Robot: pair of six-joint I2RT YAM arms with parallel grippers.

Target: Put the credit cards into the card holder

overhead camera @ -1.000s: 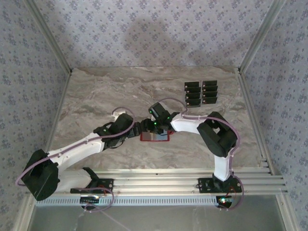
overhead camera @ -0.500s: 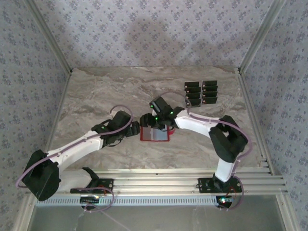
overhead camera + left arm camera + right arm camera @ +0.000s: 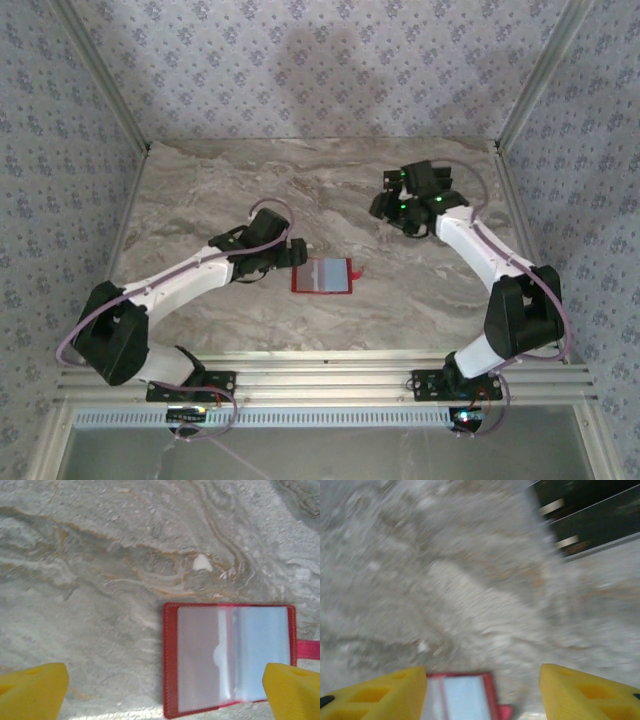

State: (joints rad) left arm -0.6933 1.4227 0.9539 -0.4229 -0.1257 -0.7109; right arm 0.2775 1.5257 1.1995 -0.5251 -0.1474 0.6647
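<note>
Table (image 3: 200,180): grey-brown marbled slab.
Left gripper (image 3: 165,682): yellow fingers (image 3: 32,690) spread wide, empty, at the left edge of the card holder.
Right gripper (image 3: 482,690): fingers parted, nothing between them, near the table's far right corner.
Card holder (image 3: 322,276): small red rectangular folding wallet, lying open, grey pockets up, mid-table toward the near edge.
Credit cards (image 3: 592,522): flat black rectangles with pale stripes, by the far right corner.

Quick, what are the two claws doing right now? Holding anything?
Left gripper: open, holding nothing.
Right gripper: open, holding nothing.
</note>
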